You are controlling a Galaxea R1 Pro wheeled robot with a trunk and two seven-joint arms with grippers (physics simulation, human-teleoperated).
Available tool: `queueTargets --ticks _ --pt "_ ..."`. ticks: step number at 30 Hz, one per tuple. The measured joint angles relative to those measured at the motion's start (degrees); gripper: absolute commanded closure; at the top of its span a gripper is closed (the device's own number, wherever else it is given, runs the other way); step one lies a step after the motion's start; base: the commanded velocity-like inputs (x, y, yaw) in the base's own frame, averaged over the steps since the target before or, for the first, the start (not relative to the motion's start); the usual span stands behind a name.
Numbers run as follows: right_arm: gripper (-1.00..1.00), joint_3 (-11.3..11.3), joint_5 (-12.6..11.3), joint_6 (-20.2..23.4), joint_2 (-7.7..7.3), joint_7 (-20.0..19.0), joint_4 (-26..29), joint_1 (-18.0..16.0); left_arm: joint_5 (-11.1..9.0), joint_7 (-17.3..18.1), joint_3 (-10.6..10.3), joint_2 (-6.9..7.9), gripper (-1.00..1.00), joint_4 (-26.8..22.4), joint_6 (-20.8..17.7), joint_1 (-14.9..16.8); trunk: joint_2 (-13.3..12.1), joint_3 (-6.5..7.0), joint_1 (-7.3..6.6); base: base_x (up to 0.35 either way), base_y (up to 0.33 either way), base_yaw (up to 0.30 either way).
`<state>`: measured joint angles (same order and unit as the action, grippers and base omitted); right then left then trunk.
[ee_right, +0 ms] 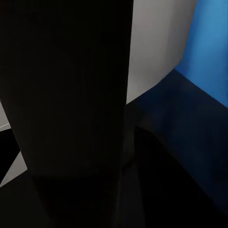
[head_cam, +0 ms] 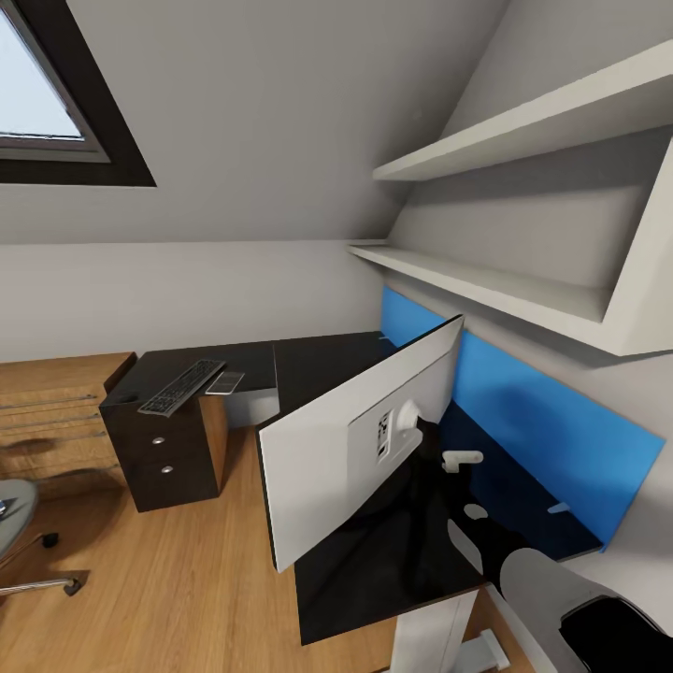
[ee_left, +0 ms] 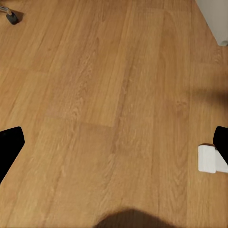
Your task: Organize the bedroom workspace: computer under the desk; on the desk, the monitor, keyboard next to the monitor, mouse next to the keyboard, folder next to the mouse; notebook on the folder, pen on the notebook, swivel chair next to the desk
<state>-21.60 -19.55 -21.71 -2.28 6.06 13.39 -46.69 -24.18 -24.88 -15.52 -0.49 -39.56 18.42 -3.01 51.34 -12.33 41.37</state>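
At the far left of my head view, the grey padded seat and chrome legs of the swivel chair (head_cam: 17, 537) sit at the edge of the wooden plank floor (head_cam: 168, 579), well apart from the black L-shaped desk (head_cam: 318, 360). Behind it stands a light wooden dresser (head_cam: 51, 411). Next comes the desk's black drawer unit (head_cam: 164, 458), and on the top above it lies the slim black keyboard (head_cam: 182, 386) with a thin dark grey notebook (head_cam: 225, 381) just beside it.

Further right, the large flat monitor (head_cam: 360, 439) stands tilted on the desk with its pale grey back toward me, in front of the long blue wall panel (head_cam: 542, 421). White shelves (head_cam: 523, 280) hang above.

My left gripper (ee_left: 114, 147) points down at the floor with its black fingertips (ee_left: 9, 147) spread wide at either edge of the left wrist view, nothing between them; a small white block (ee_left: 209, 159) lies near one tip.

My right arm (head_cam: 579, 608) shows at the lower right; whether that gripper is spread or closed I cannot tell, as a dark slab fills most of its camera.
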Motion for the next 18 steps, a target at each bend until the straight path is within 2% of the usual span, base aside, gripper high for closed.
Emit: queueTargets --ticks 18 --pt "1.0 0.0 0.1 0.0 0.0 0.0 0.0 0.0 -0.1 0.0 0.0 0.0 -1.0 0.0 0.1 0.0 0.0 0.0 0.0 0.0 0.0 0.0"
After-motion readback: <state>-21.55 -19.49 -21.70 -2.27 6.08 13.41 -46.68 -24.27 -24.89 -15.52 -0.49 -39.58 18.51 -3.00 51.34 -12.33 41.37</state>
